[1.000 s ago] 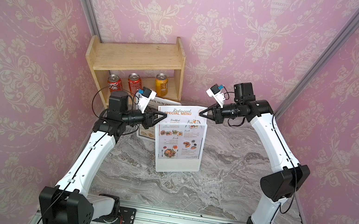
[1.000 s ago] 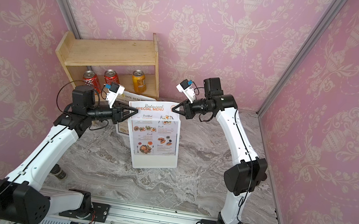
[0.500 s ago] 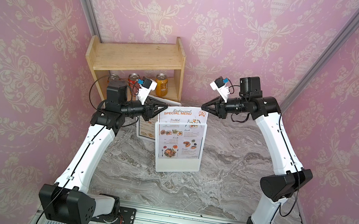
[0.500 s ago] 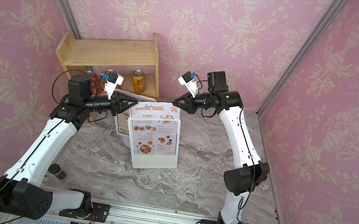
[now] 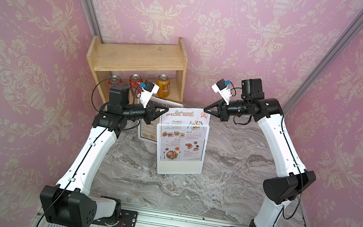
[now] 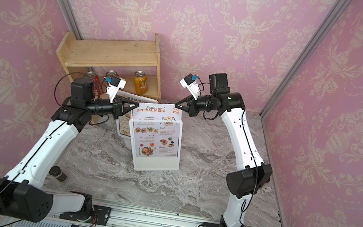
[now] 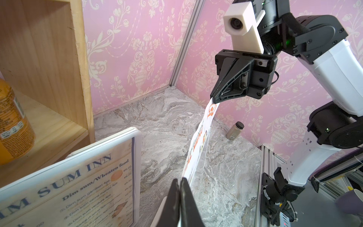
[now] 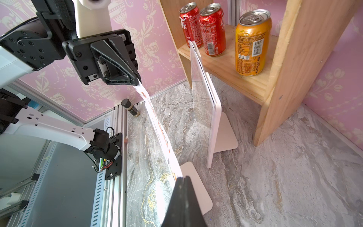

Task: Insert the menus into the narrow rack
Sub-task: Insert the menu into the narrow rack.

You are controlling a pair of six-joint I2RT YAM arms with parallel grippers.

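Insertion in hand. The SPECIAL MENU sheet (image 5: 181, 141) stands part-seated in the near clear rack (image 5: 179, 169). The left gripper (image 5: 165, 111) and right gripper (image 5: 205, 110) are clenched, apparently pinching its top corners. The DIM SUM INN menu (image 7: 78, 186) is racked at far left. Next move calls for even downward pressure, then release.

The left arm (image 5: 93, 152) goes up from its base, bends, and then reaches out flat. The right arm (image 5: 276, 144) does the same from its own side. The left end effector (image 5: 165, 111) and the right end effector (image 5: 204, 110) point at each other with a gap between their tips. Each one has its two fingers (image 7: 172, 196) pressed tight together on a top corner of the pale menu (image 5: 181, 141).
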